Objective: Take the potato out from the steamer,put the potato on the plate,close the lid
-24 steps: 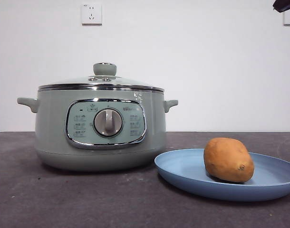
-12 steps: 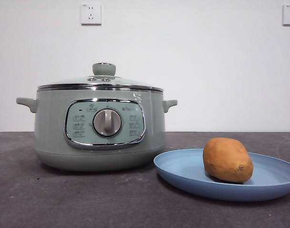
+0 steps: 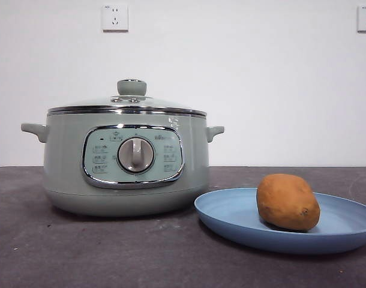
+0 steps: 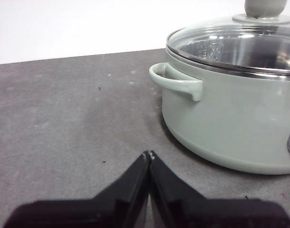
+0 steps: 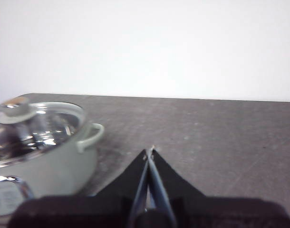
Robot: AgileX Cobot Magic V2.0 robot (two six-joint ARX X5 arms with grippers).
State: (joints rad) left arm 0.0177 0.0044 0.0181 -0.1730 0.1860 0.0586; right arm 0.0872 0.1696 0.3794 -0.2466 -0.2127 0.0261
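The sage-green steamer (image 3: 126,162) stands at the left of the front view, with the glass lid (image 3: 128,103) seated on its rim and its knob upright. To its right the tan potato (image 3: 288,201) lies on the light-blue plate (image 3: 231,213). My left gripper (image 4: 149,155) is shut and empty, low over the table beside the steamer (image 4: 230,118) and its side handle. My right gripper (image 5: 150,151) is shut and empty, raised well back from the steamer (image 5: 40,152) with its lid (image 5: 33,126) on. Neither arm shows in the front view.
The dark grey tabletop (image 3: 111,252) runs in front of the pot and plate. A white wall with two sockets (image 3: 114,17) stands behind. The plate's rim nearly touches the steamer's base.
The black arm tip at the top right corner of the front view has left the picture. Steamer, lid, plate and potato have stayed put.
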